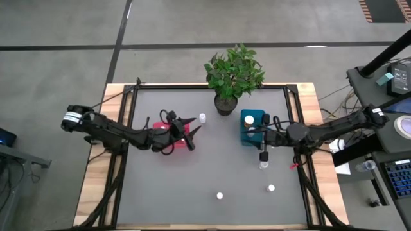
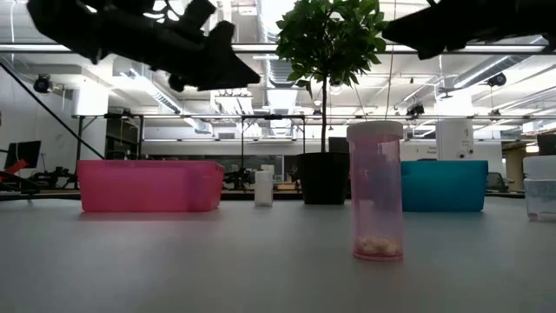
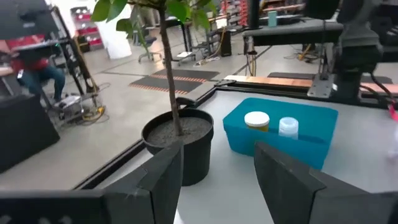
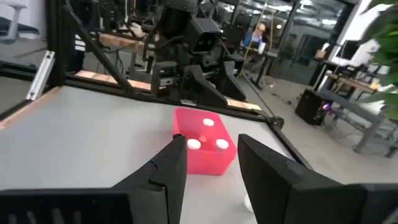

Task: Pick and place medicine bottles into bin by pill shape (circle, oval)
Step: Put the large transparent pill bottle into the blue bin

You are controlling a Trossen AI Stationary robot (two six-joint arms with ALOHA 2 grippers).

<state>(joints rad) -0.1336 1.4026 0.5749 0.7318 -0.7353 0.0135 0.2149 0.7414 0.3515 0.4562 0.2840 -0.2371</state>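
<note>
My left gripper (image 1: pixel 192 126) is open and empty, in the air above the red bin (image 1: pixel 174 136); it also shows in its wrist view (image 3: pixel 217 174). My right gripper (image 1: pixel 252 133) is open and empty above the teal bin (image 1: pixel 253 126), and shows in its wrist view too (image 4: pixel 211 168). The red bin (image 4: pixel 202 152) holds three white-capped bottles (image 4: pixel 194 144). The teal bin (image 3: pixel 280 134) holds two bottles (image 3: pixel 256 119). Several bottles stand upright on the table: one by the plant (image 1: pixel 203 118), one under the right arm (image 1: pixel 263 165), and two toward the near edge (image 1: pixel 219 196) (image 1: pixel 271 188).
A dark pot with a green plant (image 1: pixel 226 102) stands at the far edge between the bins. In the low view a pink-tinted bottle (image 2: pixel 376 191) with pills at its bottom stands nearest, and a clear one (image 2: pixel 540 187) stands at the right. Black frame rails (image 1: pixel 212 87) edge the table.
</note>
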